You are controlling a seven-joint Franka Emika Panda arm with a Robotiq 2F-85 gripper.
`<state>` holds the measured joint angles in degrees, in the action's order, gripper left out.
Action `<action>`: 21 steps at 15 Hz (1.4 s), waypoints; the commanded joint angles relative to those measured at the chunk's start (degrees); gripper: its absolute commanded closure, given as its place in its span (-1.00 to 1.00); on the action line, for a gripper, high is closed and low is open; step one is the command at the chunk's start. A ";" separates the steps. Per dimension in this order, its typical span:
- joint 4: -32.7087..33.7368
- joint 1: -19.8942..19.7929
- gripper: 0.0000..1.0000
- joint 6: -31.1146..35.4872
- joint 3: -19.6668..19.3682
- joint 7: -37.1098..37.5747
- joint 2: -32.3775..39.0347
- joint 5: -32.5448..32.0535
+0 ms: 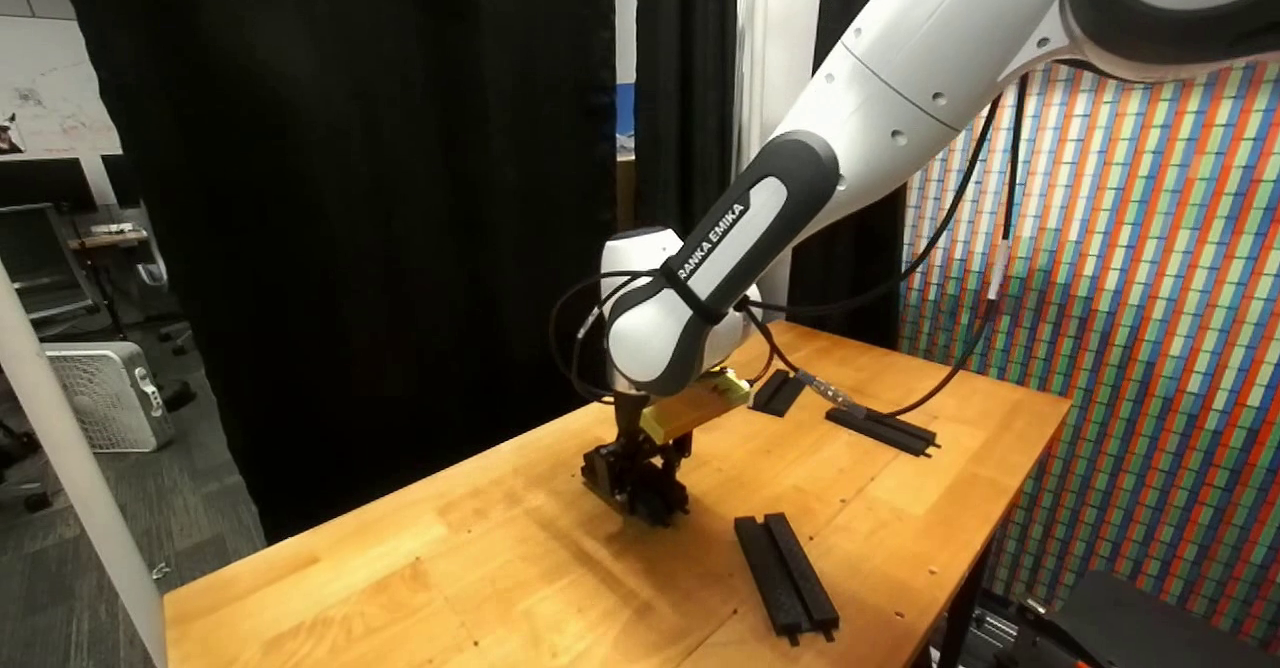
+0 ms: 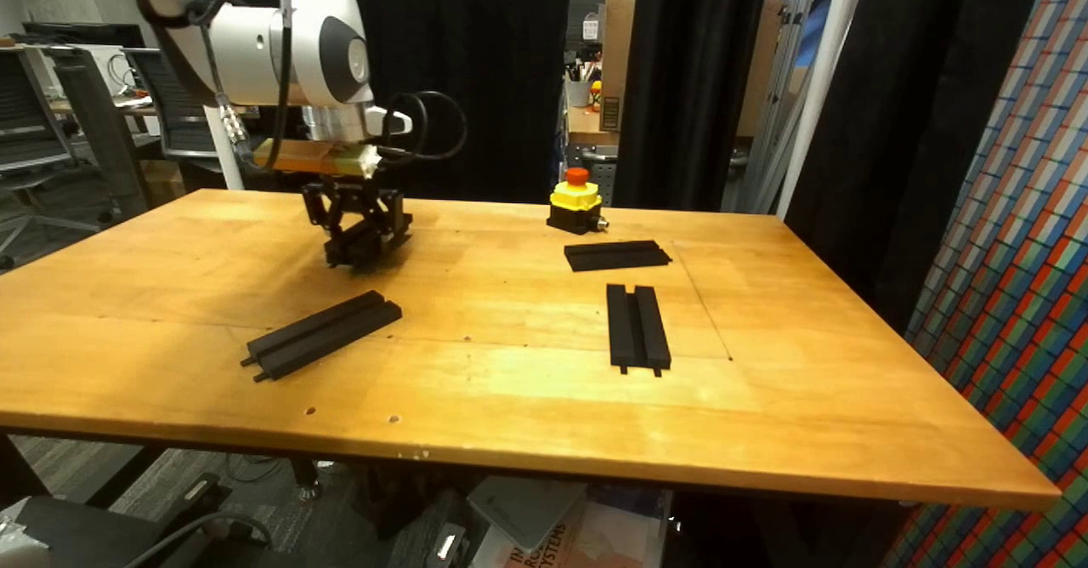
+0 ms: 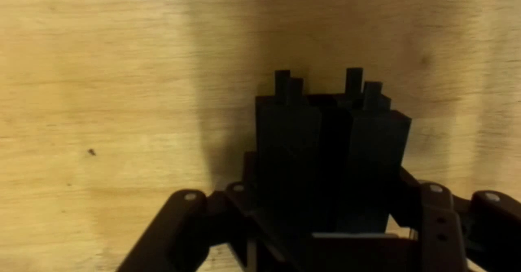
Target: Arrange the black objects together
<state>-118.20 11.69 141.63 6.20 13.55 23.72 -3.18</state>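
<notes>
My gripper (image 1: 640,483) is low over the table, with its fingers on both sides of a black paired-slat object (image 3: 293,150); it looks shut on it. In the wrist view a second pair of prongs shows just past the held object's end, on a lower black object (image 3: 354,76) mostly hidden beneath it. The gripper also shows in an exterior view (image 2: 365,232). Three more black objects lie flat: a near one (image 1: 785,578) (image 2: 323,334), one toward the far side (image 1: 882,430) (image 2: 637,326), and one behind that (image 1: 777,393) (image 2: 616,255).
A yellow-and-red stop button (image 2: 576,198) stands near the back edge of the wooden table (image 2: 476,432). A cable (image 1: 950,373) hangs from the arm near the far black objects. Black curtains (image 1: 360,198) stand behind the table. A colourful panel (image 1: 1130,348) stands at its side.
</notes>
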 commanded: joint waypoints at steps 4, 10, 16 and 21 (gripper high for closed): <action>-3.41 -6.27 0.07 1.57 0.34 -12.18 -2.97 3.40; -3.98 -6.65 0.07 3.44 0.20 -12.63 -1.60 3.22; -4.18 -6.57 0.07 4.68 0.46 -12.41 -0.87 3.45; -4.76 -6.30 -0.99 4.59 0.32 -11.58 -1.54 3.27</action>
<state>-122.03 5.09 145.38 6.50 2.23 23.28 -1.43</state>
